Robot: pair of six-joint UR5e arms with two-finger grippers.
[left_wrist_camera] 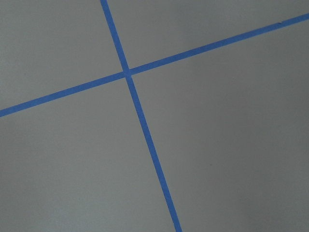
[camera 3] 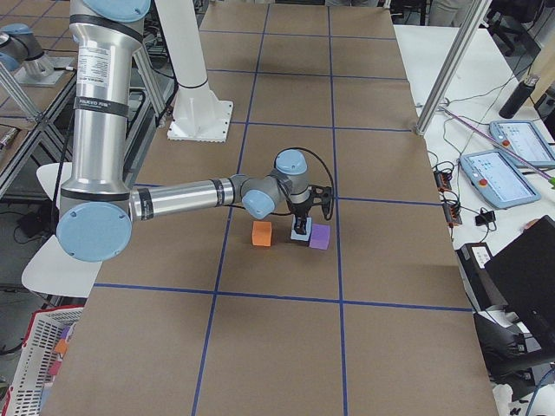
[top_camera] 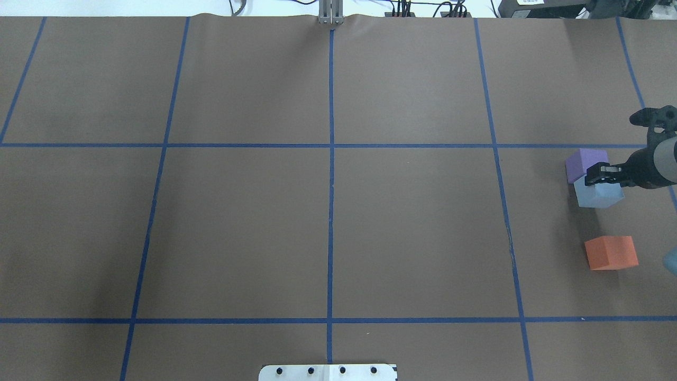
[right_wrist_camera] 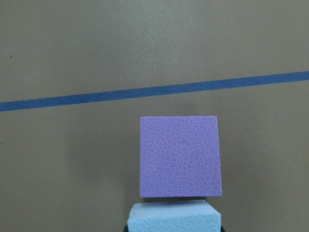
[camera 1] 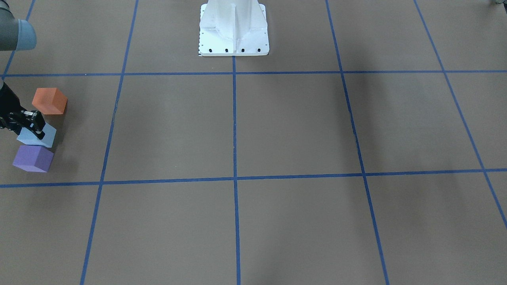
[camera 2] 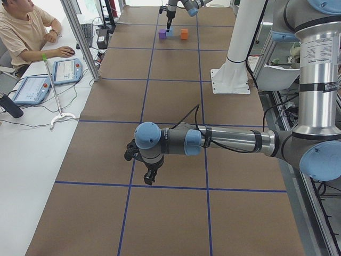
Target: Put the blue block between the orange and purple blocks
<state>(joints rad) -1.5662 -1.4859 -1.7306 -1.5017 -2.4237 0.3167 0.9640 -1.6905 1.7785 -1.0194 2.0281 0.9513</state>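
The light blue block (camera 1: 46, 137) sits between the orange block (camera 1: 49, 101) and the purple block (camera 1: 33, 158), close against the purple one and apart from the orange one. My right gripper (camera 1: 37, 128) is down on the blue block (top_camera: 600, 196) and is opening to release it. In the right wrist view the purple block (right_wrist_camera: 181, 157) lies just beyond the blue block (right_wrist_camera: 174, 217). In the overhead view the orange block (top_camera: 611, 253) lies nearer the robot than the purple block (top_camera: 584, 160). My left gripper (camera 2: 149, 177) hangs high over the table's other end; I cannot tell whether it is open.
The white robot base (camera 1: 233, 31) stands at the table's middle edge. Blue tape lines (top_camera: 330, 211) grid the brown table. An operator (camera 2: 21, 32) sits beside the table with tablets (camera 2: 66, 70) and a metal post (camera 2: 80, 37) close by.
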